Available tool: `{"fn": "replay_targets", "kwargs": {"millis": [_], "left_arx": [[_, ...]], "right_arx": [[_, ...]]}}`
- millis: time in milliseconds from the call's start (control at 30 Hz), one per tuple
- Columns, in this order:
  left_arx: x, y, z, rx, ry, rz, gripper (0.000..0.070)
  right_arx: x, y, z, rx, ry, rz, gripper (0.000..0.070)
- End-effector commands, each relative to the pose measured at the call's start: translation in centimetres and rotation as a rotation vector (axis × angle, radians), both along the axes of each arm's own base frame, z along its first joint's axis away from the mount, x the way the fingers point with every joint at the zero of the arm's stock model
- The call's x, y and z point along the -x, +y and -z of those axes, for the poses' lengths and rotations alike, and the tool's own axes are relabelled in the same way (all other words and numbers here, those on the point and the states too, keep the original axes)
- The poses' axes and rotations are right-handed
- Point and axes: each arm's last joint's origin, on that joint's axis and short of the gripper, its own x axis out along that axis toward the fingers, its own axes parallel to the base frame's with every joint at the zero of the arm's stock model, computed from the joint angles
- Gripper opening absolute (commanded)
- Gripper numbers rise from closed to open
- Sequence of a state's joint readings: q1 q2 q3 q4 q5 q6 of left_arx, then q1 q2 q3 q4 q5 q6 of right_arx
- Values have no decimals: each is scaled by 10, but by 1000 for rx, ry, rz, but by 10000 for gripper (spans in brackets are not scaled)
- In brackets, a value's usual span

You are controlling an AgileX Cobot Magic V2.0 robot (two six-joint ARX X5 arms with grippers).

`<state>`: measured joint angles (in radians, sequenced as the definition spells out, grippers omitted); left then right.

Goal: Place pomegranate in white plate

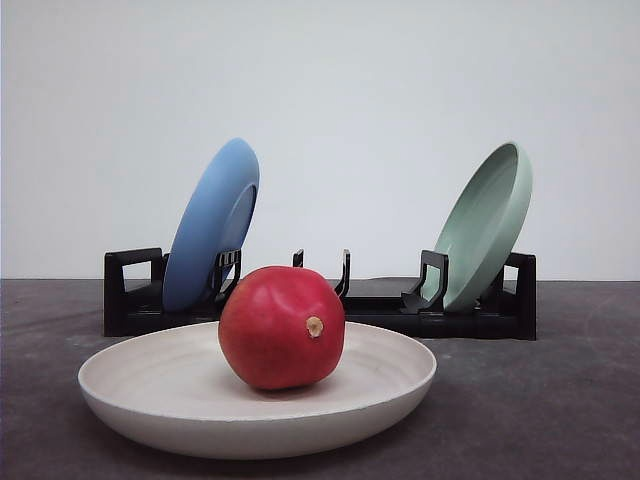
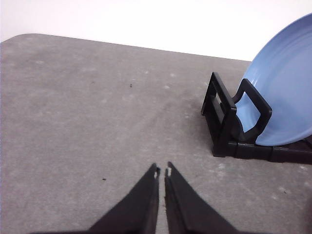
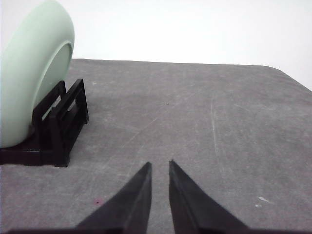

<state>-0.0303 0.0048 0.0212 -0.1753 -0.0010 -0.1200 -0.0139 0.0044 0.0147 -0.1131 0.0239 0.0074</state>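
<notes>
Black fingers of the left gripper (image 2: 162,171) nearly meet at the tips, a thin slit between them, nothing held; they hang over bare grey table (image 2: 87,122). Beside them in the left wrist view: end of the black dish rack (image 2: 229,126) with the blue plate (image 2: 285,87) standing tilted in its slot. Right gripper (image 3: 160,165) has its tips a narrow gap apart, also holding nothing, over the same grey surface. Near it in the right wrist view, the other rack end with the pale green plate (image 3: 29,83) leaning in it.

Front view: pomegranate (image 1: 282,327), glossy red, tan nub facing the camera and a bit right, sits inside the white plate (image 1: 140,385), roughly centred, touching its floor. White plate lies flat on the table at the near edge. Rack stands behind it, blue plate at the left end, green plate at the right, both tilted, middle slots empty. Plain white wall (image 1: 350,100) behind.
</notes>
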Motion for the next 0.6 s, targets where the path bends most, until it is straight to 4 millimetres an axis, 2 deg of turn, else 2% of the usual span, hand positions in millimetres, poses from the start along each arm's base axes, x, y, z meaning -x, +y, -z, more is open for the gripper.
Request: {"fn": "replay_targets", "kwargs": {"millis": [0, 567], "left_arx": [[-1, 0, 2, -5, -7, -1, 0], [-1, 0, 2, -5, -7, -1, 0]], "right_arx": [[0, 0, 0, -11, -10, 5, 61], [0, 0, 0, -11, -10, 5, 62]]}}
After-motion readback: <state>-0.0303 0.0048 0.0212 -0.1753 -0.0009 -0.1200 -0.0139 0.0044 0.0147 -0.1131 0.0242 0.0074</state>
